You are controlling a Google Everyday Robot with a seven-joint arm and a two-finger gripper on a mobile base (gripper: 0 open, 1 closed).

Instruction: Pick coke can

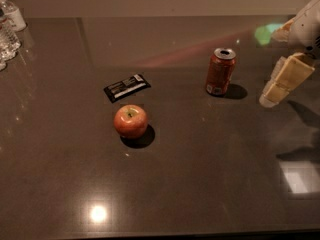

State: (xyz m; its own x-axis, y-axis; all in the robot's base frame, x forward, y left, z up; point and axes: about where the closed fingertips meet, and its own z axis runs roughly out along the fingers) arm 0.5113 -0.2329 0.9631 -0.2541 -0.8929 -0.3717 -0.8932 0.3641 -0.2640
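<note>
The coke can (220,71) stands upright on the dark table (210,174), right of centre; it is red-orange with a silver top and a pale patch near its base. My gripper (281,83) hangs at the right edge of the camera view, cream-coloured and tilted. It is to the right of the can, apart from it, and holds nothing that I can see. Its upper part runs out of view at the top right.
A red apple (131,121) sits left of centre, with a black wrapped bar (126,87) lying flat just behind it. Clear plastic water bottles (7,30) stand at the far left corner. The table's front edge runs along the bottom.
</note>
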